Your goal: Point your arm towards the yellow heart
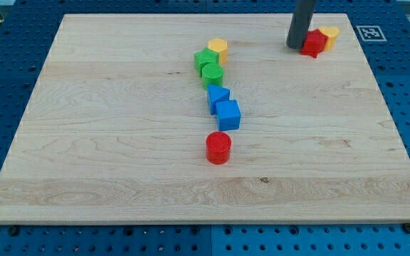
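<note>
My tip (295, 46) is the blunt lower end of a straight dark rod; there are no jaws to open or close. It rests on the wooden board (119, 178) near the view's top right. Just right of it sits a red plastic block (313, 43), touching or nearly so. The yellow plastic heart (329, 33) lies directly beyond that red block, further right and slightly toward the view's top, so the red block stands between tip and heart.

No readable text; only a square marker tag (369, 33) (black-and-white pattern) beside the board (119, 142).
</note>
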